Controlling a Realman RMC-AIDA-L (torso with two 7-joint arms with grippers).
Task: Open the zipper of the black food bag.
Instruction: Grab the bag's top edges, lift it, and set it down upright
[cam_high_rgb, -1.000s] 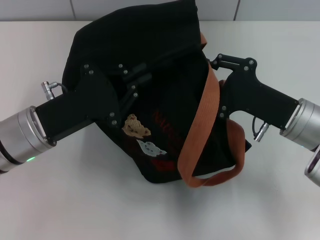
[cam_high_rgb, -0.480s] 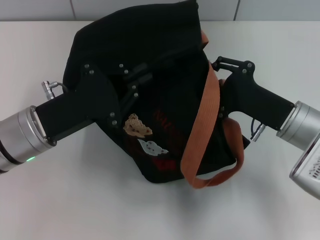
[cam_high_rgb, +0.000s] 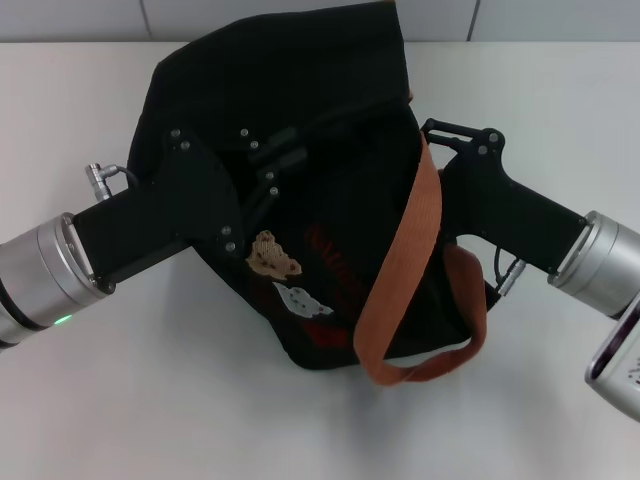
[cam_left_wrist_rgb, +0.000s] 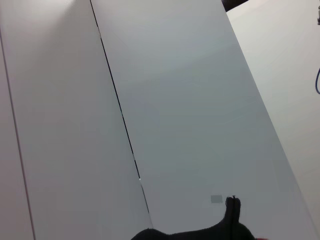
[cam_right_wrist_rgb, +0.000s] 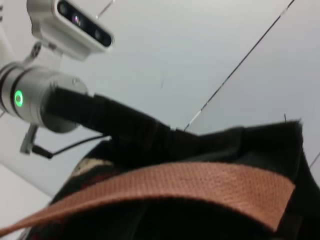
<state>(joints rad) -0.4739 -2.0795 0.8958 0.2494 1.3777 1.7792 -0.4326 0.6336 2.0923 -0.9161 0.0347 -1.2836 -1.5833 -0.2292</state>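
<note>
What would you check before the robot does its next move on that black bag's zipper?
1. Black food bag on the white table: ok.
2. Left gripper against the bag's upper side: ok; whether its fingers grip anything: cannot tell.
3. Right gripper at the bag's other side, beside the orange handle: ok; grip: cannot tell.
4. Zipper and pull tab located: cannot tell, lost in black fabric.
5. Handle clear of the work: not ok, it drapes across the bag's top.
6. Bag standing upright: not ok, it slumps.
</note>
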